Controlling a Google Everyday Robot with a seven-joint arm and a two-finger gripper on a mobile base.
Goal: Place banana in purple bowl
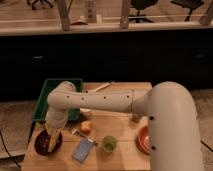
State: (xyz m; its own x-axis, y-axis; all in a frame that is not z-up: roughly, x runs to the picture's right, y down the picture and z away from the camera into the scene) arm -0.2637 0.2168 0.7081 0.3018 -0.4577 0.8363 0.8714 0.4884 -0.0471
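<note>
The purple bowl [44, 146] sits at the front left corner of the wooden table [122, 155]. My gripper [52, 134] is at the end of the white arm, right over the bowl. It is shut on the banana [51, 137], a yellow streaked shape that hangs down into the bowl's opening. I cannot tell whether the banana touches the bowl's bottom. The arm hides the back rim of the bowl.
A green tray [46, 98] stands behind the bowl. A small orange fruit [86, 127], a green cup [109, 144] and a blue-grey packet [83, 149] lie to the right of the bowl. An orange bowl [141, 140] sits at the right, partly behind the arm.
</note>
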